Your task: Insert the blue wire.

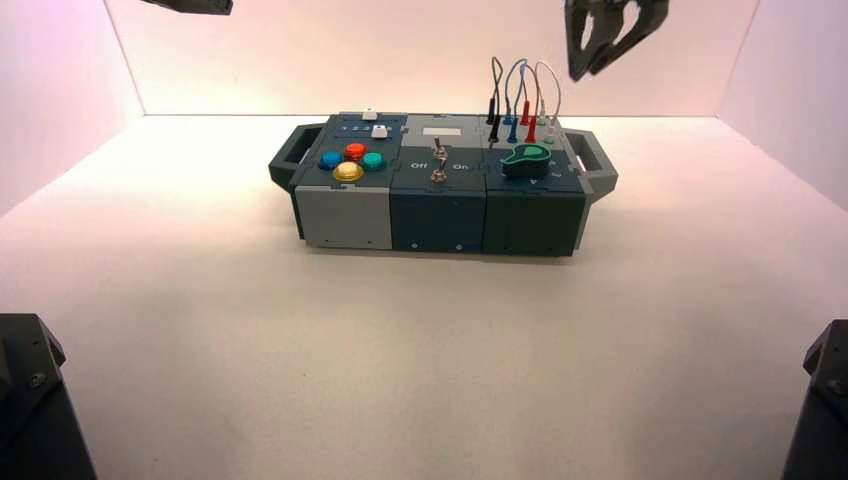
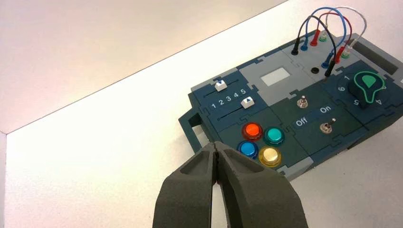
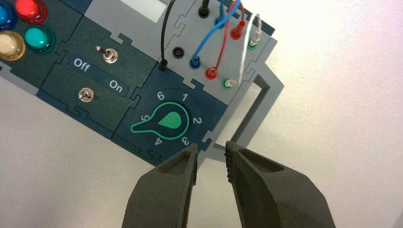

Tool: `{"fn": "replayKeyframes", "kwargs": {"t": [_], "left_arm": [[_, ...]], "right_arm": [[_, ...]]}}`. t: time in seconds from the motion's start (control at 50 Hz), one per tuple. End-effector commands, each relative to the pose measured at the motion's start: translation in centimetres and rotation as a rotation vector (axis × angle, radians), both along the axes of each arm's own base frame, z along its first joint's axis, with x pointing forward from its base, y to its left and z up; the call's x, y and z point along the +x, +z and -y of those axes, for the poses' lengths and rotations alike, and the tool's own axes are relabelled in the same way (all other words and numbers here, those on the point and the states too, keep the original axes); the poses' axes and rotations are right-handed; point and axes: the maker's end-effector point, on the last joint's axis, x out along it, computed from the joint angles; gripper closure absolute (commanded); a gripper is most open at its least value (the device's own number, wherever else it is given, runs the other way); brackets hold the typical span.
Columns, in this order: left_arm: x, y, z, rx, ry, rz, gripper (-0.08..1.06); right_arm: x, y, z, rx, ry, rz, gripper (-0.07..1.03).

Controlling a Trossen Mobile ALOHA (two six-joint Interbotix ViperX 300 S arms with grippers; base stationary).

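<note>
Inserting blue wire (image 3: 208, 37) | both ends look socketed, likely done; only retreat left | right gripper (image 3: 211, 146) above box's (image 1: 345, 218) right end, partly open, empty | left gripper (image 2: 215, 144) idle off box's left, closed, empty

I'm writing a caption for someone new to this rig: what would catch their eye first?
Probably the arching wires at the box's far right, the blue one with both ends in sockets. Next, the green-outlined knob in front of them, and four bright buttons on the box's left. The right gripper hangs beyond the box's right part, jaws apart.
</note>
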Motion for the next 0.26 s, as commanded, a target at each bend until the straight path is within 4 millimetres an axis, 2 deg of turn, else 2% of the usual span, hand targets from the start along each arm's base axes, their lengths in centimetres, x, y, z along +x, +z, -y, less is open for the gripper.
{"fn": "replayKeyframes", "kwargs": {"t": [0.02, 0.26], "left_arm": [[0.31, 0.58, -0.03, -0.002, 0.002, 0.024, 1.01], [0.42, 0.54, -0.04, -0.001, 0.004, 0.021, 1.01]], "right_arm": [[0.34, 2.56, -0.13, 0.024, 0.000, 0.058, 0.63], [-0.37, 2.39, 0.20, 0.019, 0.006, 0.056, 0.63]]}}
